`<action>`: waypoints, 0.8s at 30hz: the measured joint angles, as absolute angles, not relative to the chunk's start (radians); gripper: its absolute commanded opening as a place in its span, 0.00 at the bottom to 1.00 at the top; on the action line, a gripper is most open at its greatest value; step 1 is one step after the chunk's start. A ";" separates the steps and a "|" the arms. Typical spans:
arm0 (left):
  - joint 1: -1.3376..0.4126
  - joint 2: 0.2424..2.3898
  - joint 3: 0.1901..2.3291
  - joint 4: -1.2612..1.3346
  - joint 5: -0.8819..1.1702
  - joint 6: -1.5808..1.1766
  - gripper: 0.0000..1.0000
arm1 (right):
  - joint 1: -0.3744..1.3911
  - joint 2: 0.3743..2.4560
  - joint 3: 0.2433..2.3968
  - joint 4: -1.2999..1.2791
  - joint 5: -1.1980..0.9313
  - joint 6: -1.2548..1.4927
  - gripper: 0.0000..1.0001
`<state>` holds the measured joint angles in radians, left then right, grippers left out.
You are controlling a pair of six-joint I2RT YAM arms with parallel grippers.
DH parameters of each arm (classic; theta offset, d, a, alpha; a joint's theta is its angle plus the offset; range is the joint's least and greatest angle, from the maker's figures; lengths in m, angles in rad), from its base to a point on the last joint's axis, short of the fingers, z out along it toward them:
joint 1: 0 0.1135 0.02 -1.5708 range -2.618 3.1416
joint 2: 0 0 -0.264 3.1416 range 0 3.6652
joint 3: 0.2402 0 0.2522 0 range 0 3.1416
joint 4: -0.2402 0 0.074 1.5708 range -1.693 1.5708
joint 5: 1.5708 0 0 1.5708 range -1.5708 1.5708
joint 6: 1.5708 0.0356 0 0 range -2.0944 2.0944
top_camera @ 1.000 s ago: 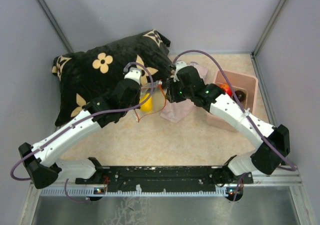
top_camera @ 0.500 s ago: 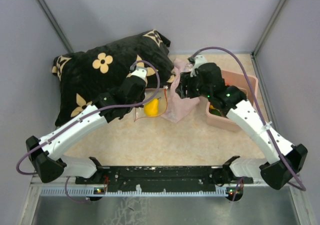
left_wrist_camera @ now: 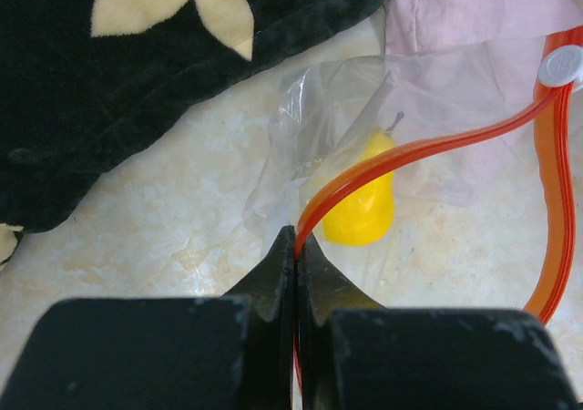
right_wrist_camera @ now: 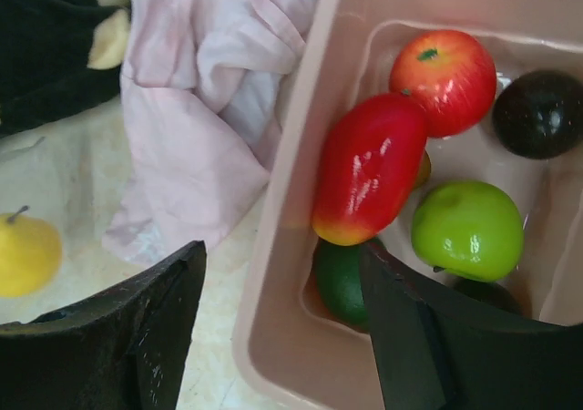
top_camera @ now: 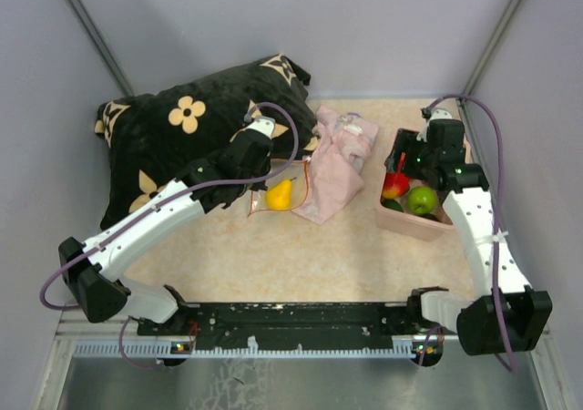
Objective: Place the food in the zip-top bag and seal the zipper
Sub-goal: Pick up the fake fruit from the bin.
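The zip-top bag (top_camera: 273,197) lies open on the table beside the pillow, with a yellow pear (top_camera: 280,194) inside it. My left gripper (left_wrist_camera: 297,241) is shut on the orange-red zipper (left_wrist_camera: 410,150) at the bag's mouth; the pear (left_wrist_camera: 362,211) shows through the clear plastic just ahead of it. My right gripper (right_wrist_camera: 281,251) is open and empty above the near-left rim of the pink bin (right_wrist_camera: 301,200). The bin holds a red-and-yellow fruit (right_wrist_camera: 369,169), a red apple (right_wrist_camera: 444,68), a lime green apple (right_wrist_camera: 466,230), a dark brown fruit (right_wrist_camera: 540,112) and a dark green one (right_wrist_camera: 342,282).
A black pillow with cream flowers (top_camera: 182,137) lies at the back left, with bare table between it and the bag's left side. A pale pink cloth (top_camera: 335,159) lies between the bag and the bin (top_camera: 446,230). Grey walls close in the table on three sides.
My right arm has swung right, from the bag's mouth over the cloth to above the pink bin. The pear now lies flat in the bag. My left gripper has kept hold of the zipper.
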<state>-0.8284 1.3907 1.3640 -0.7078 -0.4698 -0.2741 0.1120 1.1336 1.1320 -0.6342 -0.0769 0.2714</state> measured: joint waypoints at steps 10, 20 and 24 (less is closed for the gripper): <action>-0.810 1.412 1.407 -0.735 -0.468 -0.284 0.00 | -0.069 1.269 1.032 -0.515 -0.137 0.286 0.72; -0.749 1.419 1.404 -0.738 -0.477 -0.284 0.00 | -0.134 1.454 1.013 -0.348 -0.212 0.326 0.75; -0.722 1.419 1.399 -0.741 -0.476 -0.283 0.00 | -0.134 1.511 1.013 -0.313 -0.238 0.335 0.75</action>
<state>-0.7223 1.4193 1.3987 -0.7410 -0.4755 -0.2832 -0.1341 1.5112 1.0130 -0.3130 -0.2379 0.3347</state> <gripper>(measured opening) 0.008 0.744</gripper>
